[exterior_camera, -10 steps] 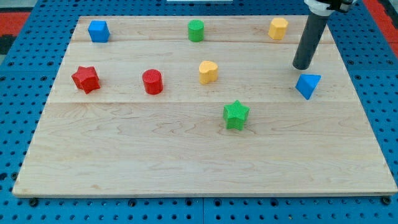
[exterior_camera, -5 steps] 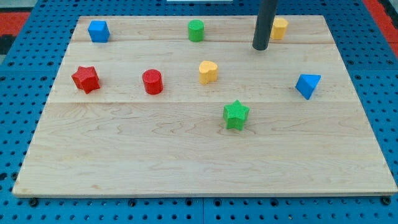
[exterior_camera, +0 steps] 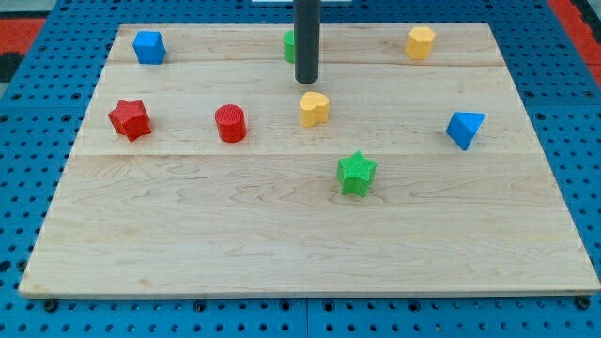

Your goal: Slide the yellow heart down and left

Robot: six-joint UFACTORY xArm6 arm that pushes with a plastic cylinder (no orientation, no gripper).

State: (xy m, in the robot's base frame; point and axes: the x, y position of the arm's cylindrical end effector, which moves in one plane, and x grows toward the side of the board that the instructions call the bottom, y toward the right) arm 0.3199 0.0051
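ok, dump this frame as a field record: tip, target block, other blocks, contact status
tip: my tip, just above the target toward the view's top, slightly left of it
target: yellow heart, mid-board
contact: small gap visible, not touching
partly hidden: green cylinder, behind the rod
top row: blue cube, yellow hexagonal block
left side: red star, red cylinder
right side: blue triangular block
below target: green star, to its lower right
surface: wooden board

Pale wood-grain board (exterior_camera: 282, 235) on blue pegboard (exterior_camera: 28, 141). Blocks: 2 yellow (exterior_camera: 315, 108) (exterior_camera: 420, 42), 2 red (exterior_camera: 130, 119) (exterior_camera: 230, 123), 2 blue (exterior_camera: 148, 46) (exterior_camera: 465, 128), 2 green (exterior_camera: 356, 173) (exterior_camera: 289, 45). Rod dark grey (exterior_camera: 307, 38).
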